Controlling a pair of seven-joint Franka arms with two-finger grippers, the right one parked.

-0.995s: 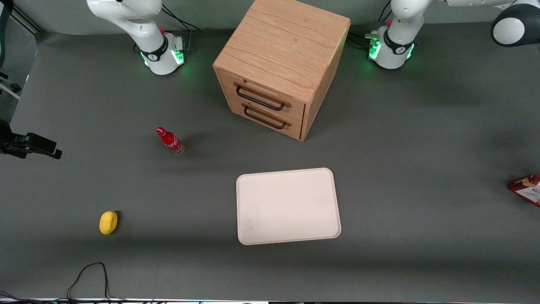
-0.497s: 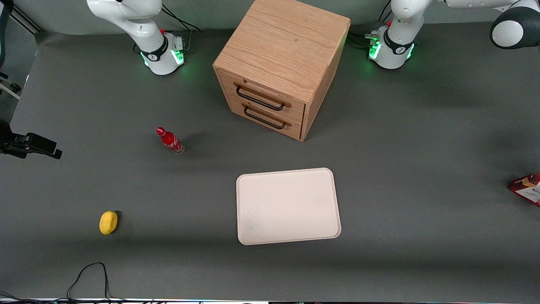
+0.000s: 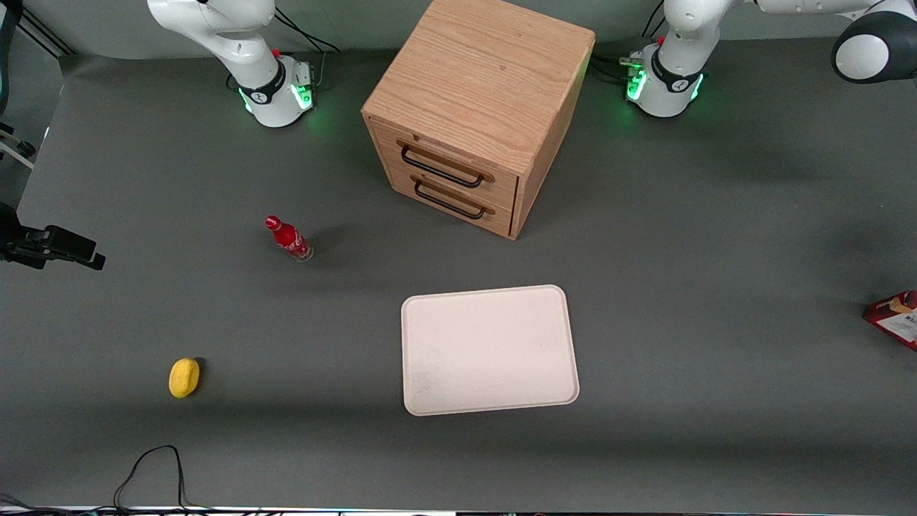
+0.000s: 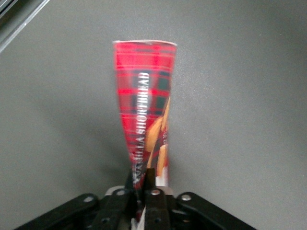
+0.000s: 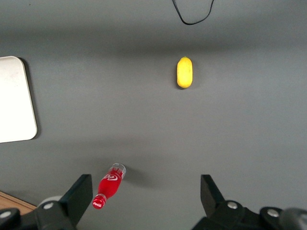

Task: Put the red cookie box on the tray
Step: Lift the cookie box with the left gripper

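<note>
While its two fingers (image 4: 154,201) sit pressed together on the near end of the red cookie box (image 4: 144,105), the end effector (image 4: 143,196) holds that box clamped, the tartan carton reaching away from the wrist camera with bare grey surface (image 4: 249,96) below it. Seen from the front, only one end of the red cookie box (image 3: 894,317) shows, at the frame's edge toward the working arm's end of the surface, well apart from the tray (image 3: 490,350); the end effector itself lies outside that view. The cream-white tray rests flat with nothing on it, nearer to the front camera than the wooden drawer cabinet (image 3: 478,107), whose two drawers are shut. Toward the parked arm's end stand a small red bottle (image 3: 288,239), upright, and, nearer the front camera, a yellow lemon-like object (image 3: 184,377). A black cable (image 3: 150,469) loops at the surface's near edge.
</note>
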